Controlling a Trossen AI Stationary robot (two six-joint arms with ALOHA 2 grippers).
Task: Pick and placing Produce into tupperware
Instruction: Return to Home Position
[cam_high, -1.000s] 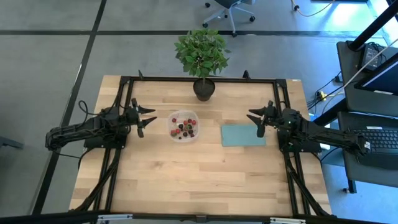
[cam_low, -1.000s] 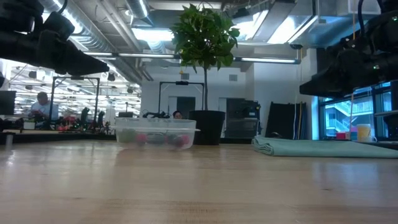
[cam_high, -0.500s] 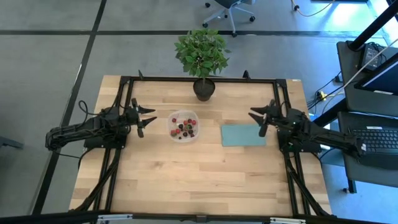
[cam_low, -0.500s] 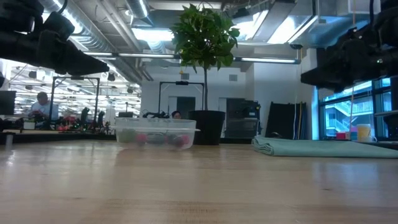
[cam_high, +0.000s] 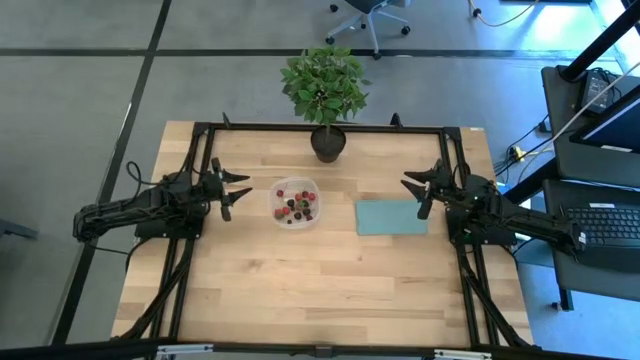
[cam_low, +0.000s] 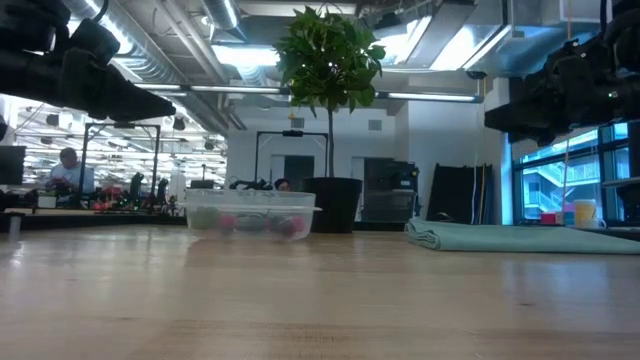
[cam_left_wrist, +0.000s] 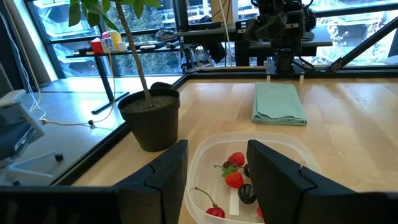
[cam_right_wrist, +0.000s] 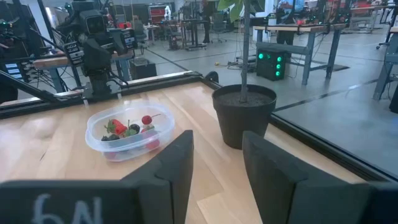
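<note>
The clear tupperware (cam_high: 295, 201) sits on the wooden table, just in front of the potted plant, and holds several red and dark berries (cam_left_wrist: 235, 178). It also shows in the right wrist view (cam_right_wrist: 127, 133) and the low view (cam_low: 250, 212). My left gripper (cam_high: 234, 191) hovers open to the left of the tupperware, above the table; its fingers (cam_left_wrist: 163, 177) frame the container. My right gripper (cam_high: 420, 192) hangs open over the right end of the teal cloth (cam_high: 390, 216), holding nothing.
A leafy potted plant (cam_high: 326, 140) stands at the far edge, behind the tupperware. The folded teal cloth (cam_low: 520, 236) lies flat right of centre. A black frame (cam_high: 330, 127) runs along the table's far and side edges. Bare wood (cam_high: 320, 285) spreads across the near half.
My right gripper has risen slightly. The left arm, the tupperware and the berries have stayed where they were.
</note>
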